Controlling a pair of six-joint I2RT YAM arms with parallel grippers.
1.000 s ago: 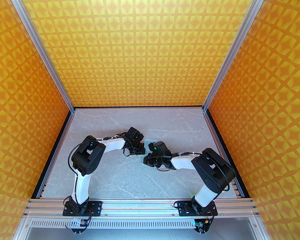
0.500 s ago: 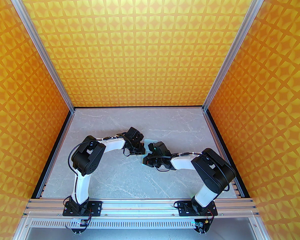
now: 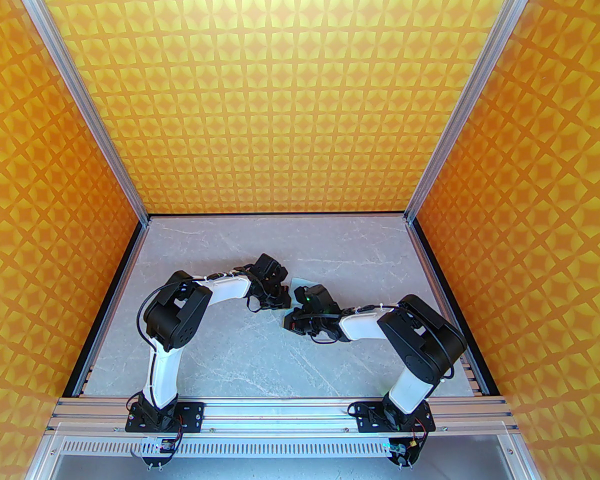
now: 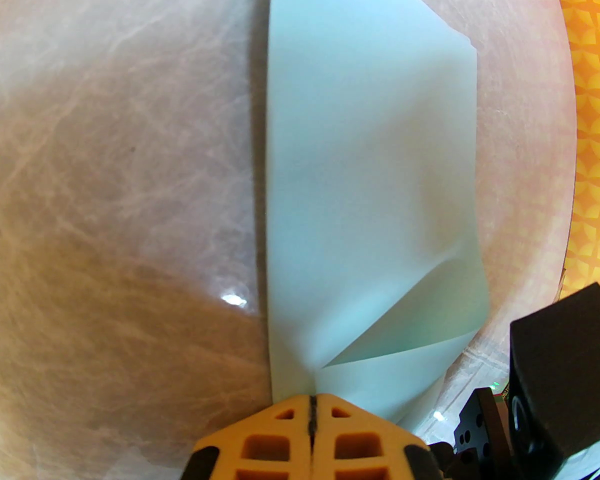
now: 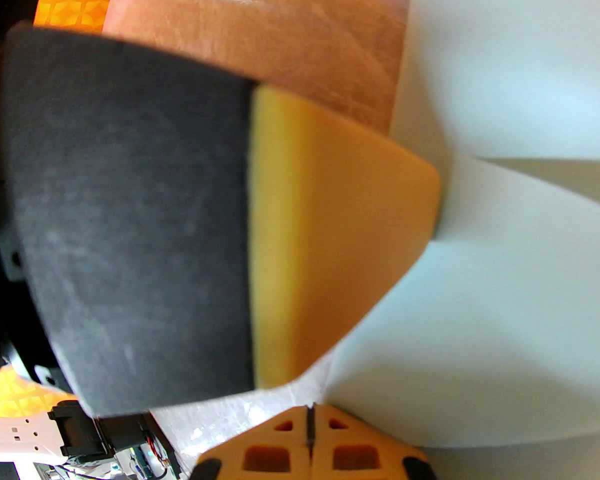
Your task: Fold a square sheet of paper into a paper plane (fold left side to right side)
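Paper sheet [image 4: 370, 168]: curled corner from left wrist; overhead, a sliver

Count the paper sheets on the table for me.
1: a folded light-blue sheet lying on the marble table, near its middle. A second sheet beneath it would be hidden.

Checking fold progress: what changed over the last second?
The right arm shifted slightly left, carrying the right gripper with it. Nothing was grasped or released. The left gripper stayed put, shut at the left edge of the square sheet of paper, which still lies partly folded on the table.
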